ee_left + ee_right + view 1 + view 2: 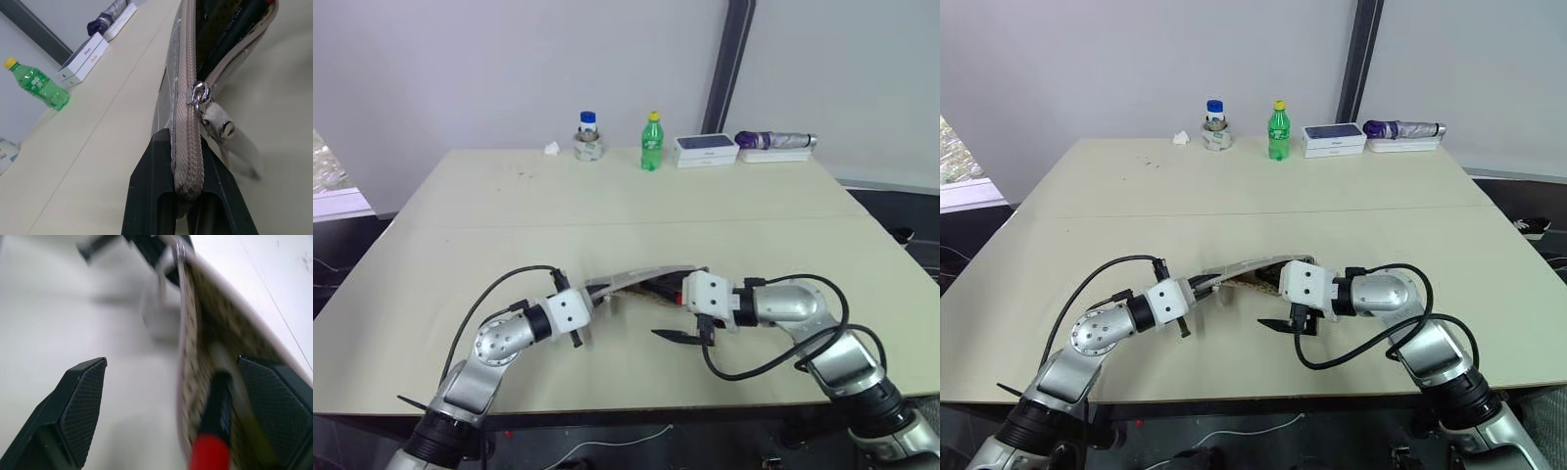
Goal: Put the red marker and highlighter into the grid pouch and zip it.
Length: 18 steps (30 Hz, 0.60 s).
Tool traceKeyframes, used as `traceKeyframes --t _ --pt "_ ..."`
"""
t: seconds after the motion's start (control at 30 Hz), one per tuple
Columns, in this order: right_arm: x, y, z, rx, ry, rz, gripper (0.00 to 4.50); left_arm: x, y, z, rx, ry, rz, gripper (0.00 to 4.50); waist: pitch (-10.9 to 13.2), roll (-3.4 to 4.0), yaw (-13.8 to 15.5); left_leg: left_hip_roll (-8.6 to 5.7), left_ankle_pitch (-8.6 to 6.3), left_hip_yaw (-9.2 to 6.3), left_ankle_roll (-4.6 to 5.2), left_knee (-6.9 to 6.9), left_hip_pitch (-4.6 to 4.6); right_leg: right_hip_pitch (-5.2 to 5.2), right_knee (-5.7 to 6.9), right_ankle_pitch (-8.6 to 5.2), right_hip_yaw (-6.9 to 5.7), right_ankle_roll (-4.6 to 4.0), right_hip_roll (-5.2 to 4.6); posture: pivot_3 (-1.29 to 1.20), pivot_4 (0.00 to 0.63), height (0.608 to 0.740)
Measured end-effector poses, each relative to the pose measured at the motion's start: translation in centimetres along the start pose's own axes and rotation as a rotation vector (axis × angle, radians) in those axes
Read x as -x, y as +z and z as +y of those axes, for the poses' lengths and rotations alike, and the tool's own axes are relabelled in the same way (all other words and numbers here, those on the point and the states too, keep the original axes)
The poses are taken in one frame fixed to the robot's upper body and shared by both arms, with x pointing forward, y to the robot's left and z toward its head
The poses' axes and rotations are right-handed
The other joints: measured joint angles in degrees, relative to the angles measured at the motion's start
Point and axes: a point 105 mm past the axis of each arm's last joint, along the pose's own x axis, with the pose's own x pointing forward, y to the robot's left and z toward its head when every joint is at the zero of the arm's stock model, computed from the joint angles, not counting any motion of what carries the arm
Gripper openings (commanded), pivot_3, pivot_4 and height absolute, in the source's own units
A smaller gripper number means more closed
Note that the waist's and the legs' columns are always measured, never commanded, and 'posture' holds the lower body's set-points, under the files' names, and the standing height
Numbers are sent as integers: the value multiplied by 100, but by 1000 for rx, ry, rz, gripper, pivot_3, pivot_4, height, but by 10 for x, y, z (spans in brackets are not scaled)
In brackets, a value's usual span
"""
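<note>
1. The left gripper is clenched on the zipper end of the grid pouch, holding it raised above the table.
2. The right gripper stands released, fingers spread at the pouch mouth.
3. The red marker lies inside the open pouch; a pale barrel beside it is probably the highlighter.
4. Step in hand: insertion appears complete.
5. Next move: the right gripper must grasp the pull tab and draw it along the zipper.

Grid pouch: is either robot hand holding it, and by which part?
The left gripper pinches the grid pouch by its zipper-end edge. The right gripper is open, holding nothing.
</note>
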Motion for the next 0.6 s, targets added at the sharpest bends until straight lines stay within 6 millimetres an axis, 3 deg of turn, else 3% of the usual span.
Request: traceKeyframes --t 0.23,0.33,0.6 --pt "18 28 -9 -162 -86 -252 4427 0 -1 1 5 8 2 0 2 -4 2 2 0 -2 1 2 2 4 0 0 -2 0 0 0 150 740" --pt "21 31 -5 -246 -66 -282 4427 -1 -2 2 21 22 13 0 2 -4 1 2 -1 -3 2 2 2 4 0 0 -1 0 -1 0 150 740" --pt "21 -2 55 -534 169 -117 4427 -18 -3 8 -49 96 51 0 2 -6 33 -3 -2 -2 4 5 1 6 0 0 -2 0 -1 0 150 740"
